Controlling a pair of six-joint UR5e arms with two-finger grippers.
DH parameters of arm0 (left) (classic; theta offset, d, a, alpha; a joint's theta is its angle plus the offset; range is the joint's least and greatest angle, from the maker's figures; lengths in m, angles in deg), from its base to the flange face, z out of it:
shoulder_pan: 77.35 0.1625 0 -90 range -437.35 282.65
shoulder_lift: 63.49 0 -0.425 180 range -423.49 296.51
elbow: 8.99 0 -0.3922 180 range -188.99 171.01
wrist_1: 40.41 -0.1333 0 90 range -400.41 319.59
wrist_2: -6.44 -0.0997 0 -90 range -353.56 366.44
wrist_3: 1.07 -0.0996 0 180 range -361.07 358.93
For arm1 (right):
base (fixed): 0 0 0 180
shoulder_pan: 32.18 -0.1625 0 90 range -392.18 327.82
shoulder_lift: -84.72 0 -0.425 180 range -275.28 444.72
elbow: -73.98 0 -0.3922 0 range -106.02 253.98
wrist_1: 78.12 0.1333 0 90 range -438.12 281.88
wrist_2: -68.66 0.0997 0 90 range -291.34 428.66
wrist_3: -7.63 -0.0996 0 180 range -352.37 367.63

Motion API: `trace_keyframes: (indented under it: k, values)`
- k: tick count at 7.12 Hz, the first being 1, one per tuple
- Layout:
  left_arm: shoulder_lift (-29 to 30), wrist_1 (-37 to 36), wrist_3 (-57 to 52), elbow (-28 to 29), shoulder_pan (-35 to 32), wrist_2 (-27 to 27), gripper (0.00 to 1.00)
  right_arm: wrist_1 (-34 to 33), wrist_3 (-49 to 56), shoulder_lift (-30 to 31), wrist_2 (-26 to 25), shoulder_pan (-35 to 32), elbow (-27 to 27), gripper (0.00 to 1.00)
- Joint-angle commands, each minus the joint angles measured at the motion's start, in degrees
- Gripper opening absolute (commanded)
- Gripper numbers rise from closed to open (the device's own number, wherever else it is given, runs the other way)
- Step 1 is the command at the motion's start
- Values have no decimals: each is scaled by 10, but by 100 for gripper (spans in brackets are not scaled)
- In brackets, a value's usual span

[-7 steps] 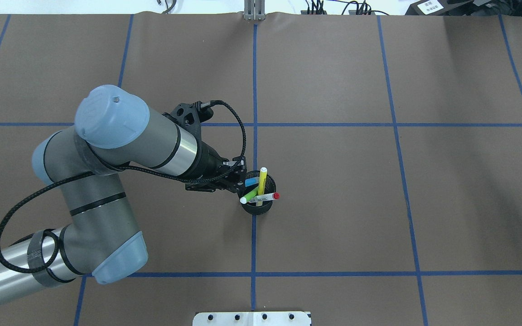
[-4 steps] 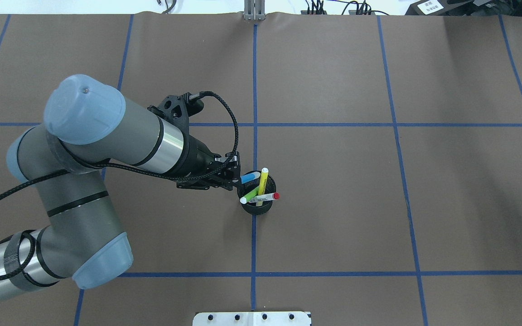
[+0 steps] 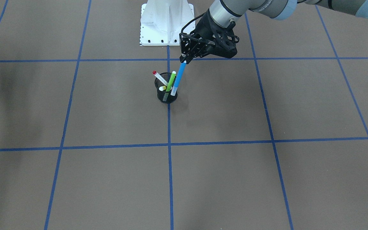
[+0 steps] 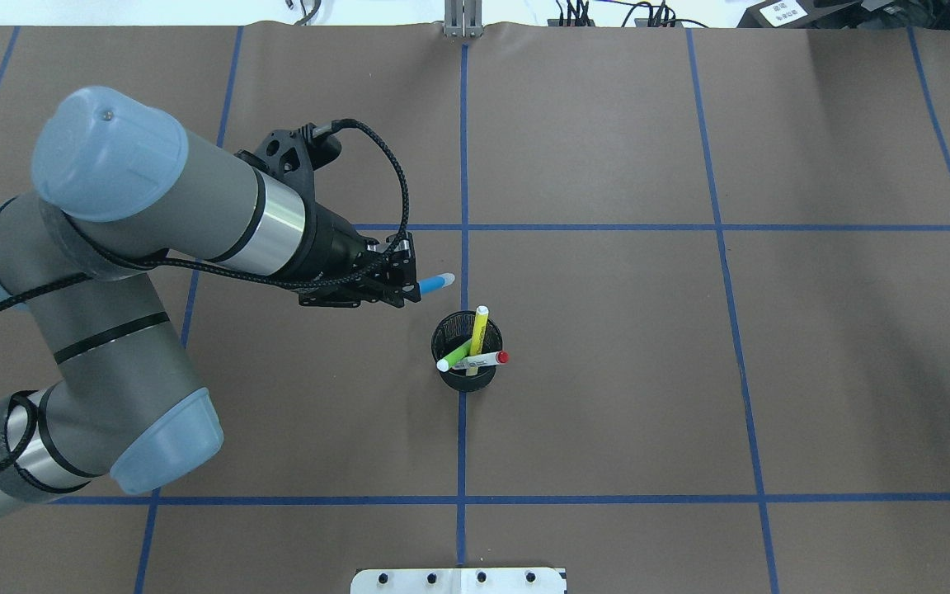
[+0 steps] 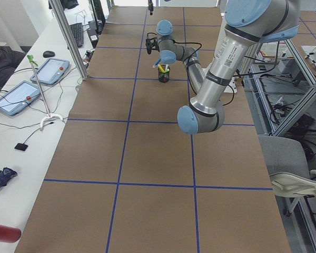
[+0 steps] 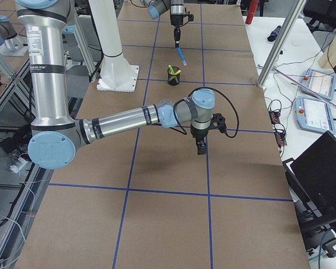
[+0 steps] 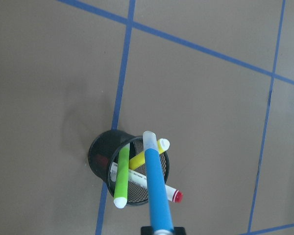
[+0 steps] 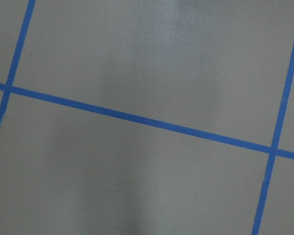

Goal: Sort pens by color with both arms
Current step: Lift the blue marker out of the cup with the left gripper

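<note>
Left tool [image 3: 184, 60] clamped on the blue pen [image 3: 178, 78], which hangs tilted above the mesh cup [image 3: 167, 96] holding the other three pens [image 3: 171, 81]: I would lift clear before crossing the desk [image 3: 267, 179]; right tool [image 6: 201, 148], open.

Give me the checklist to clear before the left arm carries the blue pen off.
1. Grip: left gripper shut on the blue pen at its upper end. Ok.
2. Blue pen clear of the black mesh cup: overhead, its tip lies outside the rim. Ok.
3. Green pen, yellow pen and red-capped pen in the cup. Ok.
4. Cup upright. Ok.
5. Right gripper away from the cup, over bare table. Ok.
6. Right gripper open and ready. Ok.
</note>
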Motion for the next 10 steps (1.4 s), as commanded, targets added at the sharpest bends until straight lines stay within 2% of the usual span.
trace_keyframes:
  k: [1, 2, 4, 7, 9, 10]
  values:
    - [5, 7, -1, 23, -6, -85, 0, 0, 0, 0, 0, 0, -1, 100]
    - [6, 24, -1, 36, -5, -140, 0, 0, 0, 0, 0, 0, -2, 100]
    - [23, 148, -2, 127, -3, -205, 0, 0, 0, 0, 0, 0, -2, 100]
    - [141, 245, -4, 325, 5, -290, 0, 0, 0, 0, 0, 0, -4, 100]
    - [227, 271, -27, 459, 19, -333, 0, 0, 0, 0, 0, 0, -3, 100]
    - [247, 272, -37, 496, 29, -352, 0, 0, 0, 0, 0, 0, -4, 100]
